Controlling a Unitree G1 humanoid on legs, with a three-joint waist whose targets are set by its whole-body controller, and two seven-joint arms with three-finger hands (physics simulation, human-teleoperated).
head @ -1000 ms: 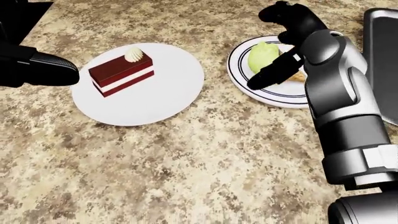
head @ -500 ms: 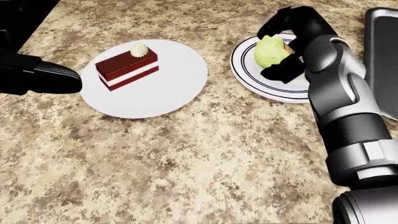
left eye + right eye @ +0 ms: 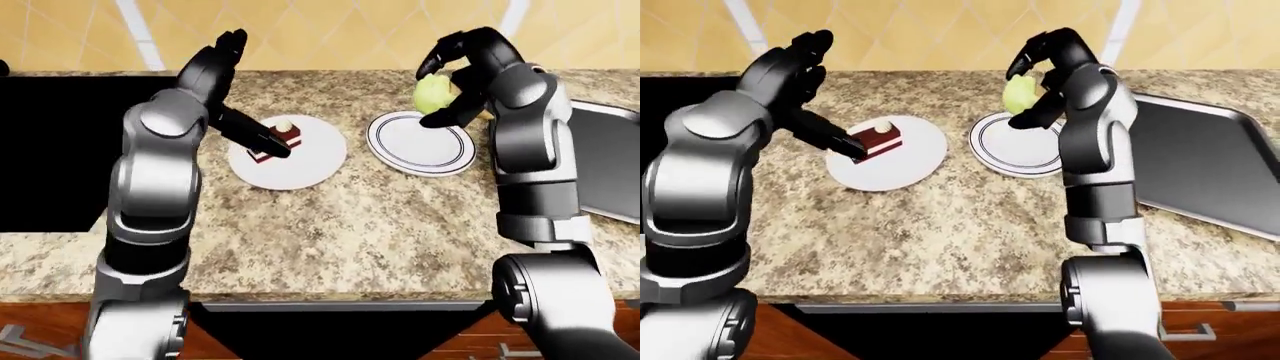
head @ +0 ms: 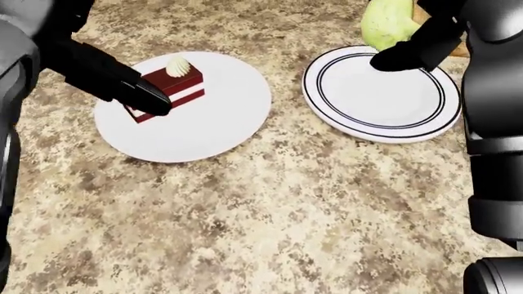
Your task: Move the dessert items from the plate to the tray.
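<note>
Right hand lifted green dessert off plate.

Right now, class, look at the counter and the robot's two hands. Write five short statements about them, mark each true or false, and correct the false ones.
1. The right hand holds the green dessert in the air. True.
2. The striped plate is piled with food. False: it is bare.
3. The cake slice sits on the white plate. True.
4. The left hand grips the cake. False: it is raised and open.
5. The green dessert lies on the tray. False: it is held up.
</note>
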